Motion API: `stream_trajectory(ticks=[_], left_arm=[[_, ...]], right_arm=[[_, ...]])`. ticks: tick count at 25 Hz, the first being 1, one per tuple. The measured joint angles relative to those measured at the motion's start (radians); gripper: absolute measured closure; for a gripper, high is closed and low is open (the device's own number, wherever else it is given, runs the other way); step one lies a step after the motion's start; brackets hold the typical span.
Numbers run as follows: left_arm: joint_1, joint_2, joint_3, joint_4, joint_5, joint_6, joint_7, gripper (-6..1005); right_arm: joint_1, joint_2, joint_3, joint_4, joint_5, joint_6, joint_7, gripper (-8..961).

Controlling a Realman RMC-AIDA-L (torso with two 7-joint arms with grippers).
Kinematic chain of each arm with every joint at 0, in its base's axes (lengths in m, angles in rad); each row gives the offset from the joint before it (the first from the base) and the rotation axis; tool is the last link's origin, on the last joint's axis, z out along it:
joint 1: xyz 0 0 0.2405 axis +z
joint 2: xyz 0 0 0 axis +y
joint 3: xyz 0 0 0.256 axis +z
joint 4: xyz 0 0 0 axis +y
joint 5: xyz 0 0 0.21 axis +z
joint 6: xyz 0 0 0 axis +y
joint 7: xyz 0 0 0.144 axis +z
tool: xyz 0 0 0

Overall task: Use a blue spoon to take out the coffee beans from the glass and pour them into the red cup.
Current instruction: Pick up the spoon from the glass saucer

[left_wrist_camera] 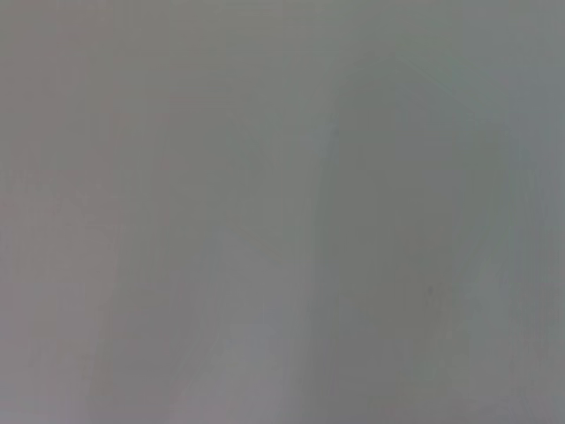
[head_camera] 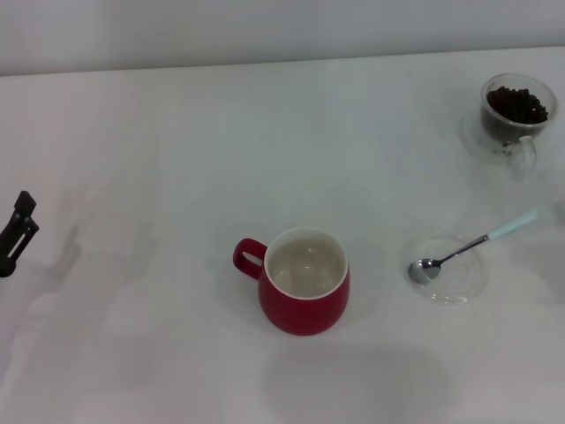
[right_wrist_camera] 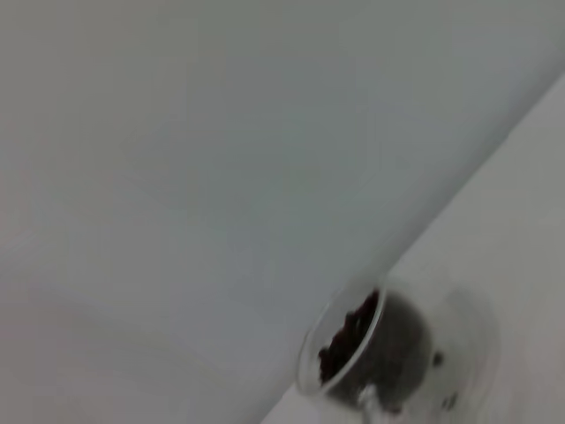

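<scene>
The red cup [head_camera: 305, 281] stands in the middle of the white table, white inside, with its handle toward the left. The blue spoon [head_camera: 472, 245] lies with its metal bowl in a shallow clear glass dish [head_camera: 446, 268] to the right of the cup, its pale handle pointing up and right. The glass [head_camera: 514, 115] with the coffee beans [head_camera: 516, 104] stands at the far right back; it also shows in the right wrist view [right_wrist_camera: 388, 358]. My left gripper [head_camera: 16, 233] is at the far left edge. My right gripper is out of view.
The white table [head_camera: 177, 159] stretches wide between the left gripper and the cup. A pale wall runs along the back. The left wrist view shows only a plain grey surface.
</scene>
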Motion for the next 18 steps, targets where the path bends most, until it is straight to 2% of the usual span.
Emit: stream_trajectory(ticks=[11,18], left_arm=[[-0.013,0.001,0.000,0.001,0.000,-0.002,0.000,138],[-0.017,0.002,0.000,0.006,0.000,-0.003,0.000,137]], right_arm=[[0.027,0.050,-0.051,0.022,-0.033,0.015,0.012,93],[0.054,0.053,-0.079,0.040,-0.036,-0.011,0.004,111]])
